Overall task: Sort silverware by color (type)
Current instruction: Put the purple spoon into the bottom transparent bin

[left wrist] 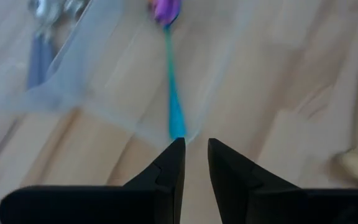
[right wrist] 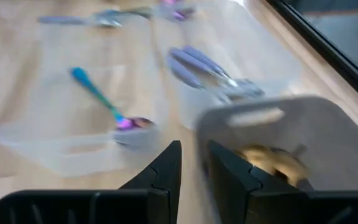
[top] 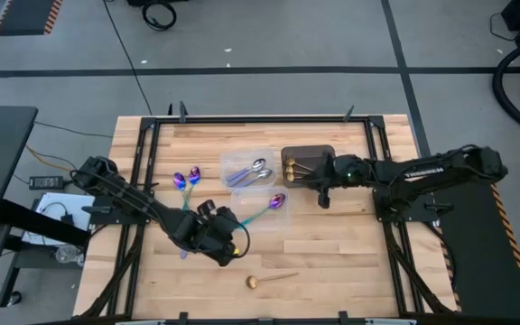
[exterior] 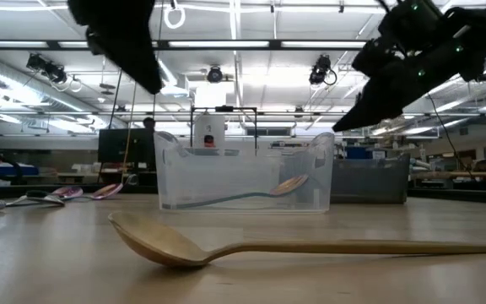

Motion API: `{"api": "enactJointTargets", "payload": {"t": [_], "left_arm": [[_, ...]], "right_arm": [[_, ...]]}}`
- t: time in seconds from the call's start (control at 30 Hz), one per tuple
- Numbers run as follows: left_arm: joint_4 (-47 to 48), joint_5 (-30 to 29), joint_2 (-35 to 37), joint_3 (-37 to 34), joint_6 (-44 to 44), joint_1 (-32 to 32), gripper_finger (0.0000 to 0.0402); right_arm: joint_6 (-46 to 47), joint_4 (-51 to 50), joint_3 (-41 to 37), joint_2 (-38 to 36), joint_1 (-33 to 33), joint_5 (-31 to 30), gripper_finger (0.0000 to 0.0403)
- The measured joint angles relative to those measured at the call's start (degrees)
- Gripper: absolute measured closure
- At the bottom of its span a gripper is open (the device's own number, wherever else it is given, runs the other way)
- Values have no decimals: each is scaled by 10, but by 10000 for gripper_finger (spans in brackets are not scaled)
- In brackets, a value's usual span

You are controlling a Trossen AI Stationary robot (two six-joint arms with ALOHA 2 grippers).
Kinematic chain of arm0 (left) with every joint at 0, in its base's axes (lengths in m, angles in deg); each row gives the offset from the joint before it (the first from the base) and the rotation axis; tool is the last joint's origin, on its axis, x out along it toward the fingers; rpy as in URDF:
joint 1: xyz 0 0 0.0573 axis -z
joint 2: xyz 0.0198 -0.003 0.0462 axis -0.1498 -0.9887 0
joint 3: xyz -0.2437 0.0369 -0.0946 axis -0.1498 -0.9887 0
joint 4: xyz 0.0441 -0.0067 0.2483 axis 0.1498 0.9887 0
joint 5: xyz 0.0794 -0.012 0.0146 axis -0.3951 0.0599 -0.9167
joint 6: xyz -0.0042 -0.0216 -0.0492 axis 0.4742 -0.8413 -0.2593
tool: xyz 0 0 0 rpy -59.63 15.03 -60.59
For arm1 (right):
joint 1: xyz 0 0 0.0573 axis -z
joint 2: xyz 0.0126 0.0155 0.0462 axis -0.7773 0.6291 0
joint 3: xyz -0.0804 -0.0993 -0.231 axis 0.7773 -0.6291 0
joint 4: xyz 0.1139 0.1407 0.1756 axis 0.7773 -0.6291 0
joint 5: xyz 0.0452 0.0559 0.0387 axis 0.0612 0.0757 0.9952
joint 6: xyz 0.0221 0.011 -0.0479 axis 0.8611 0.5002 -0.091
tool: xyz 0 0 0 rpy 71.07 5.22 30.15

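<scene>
My left gripper point(top: 233, 239) hovers above the table at the near-left end of a clear tub point(top: 262, 212); its fingers are shut to a narrow slit with nothing between them. In that tub lies a purple spoon with a teal handle point(left wrist: 171, 81). My right gripper point(top: 323, 197), also shut and empty, hangs just near of the dark tub point(top: 307, 162) that holds gold spoons point(right wrist: 269, 158). A second clear tub point(top: 249, 171) holds silver spoons with pale blue handles point(right wrist: 207, 65). Two purple spoons point(top: 186, 180) lie flat on the table's left. One gold spoon point(top: 269, 280) lies near the front edge.
The three tubs stand close together mid-table, the dark one farthest right. Bare wood stretches along the near edge around the gold spoon point(exterior: 226, 247) and on the right of the table. A black frame runs along the table's edges. The room behind holds benches and equipment.
</scene>
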Motion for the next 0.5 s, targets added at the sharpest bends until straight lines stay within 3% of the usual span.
{"api": "enactJointTargets", "payload": {"t": [0.17,0.3,0.5], "left_arm": [[90,-5,0,0,-56,3,324],[148,-44,0,0,-99,2,324],[160,-66,-1,0,-183,2,324]], "right_arm": [[1,14,1,-8,-63,-6,316],[10,19,1,-8,-117,-31,316],[46,19,1,-8,-197,-72,316]]}}
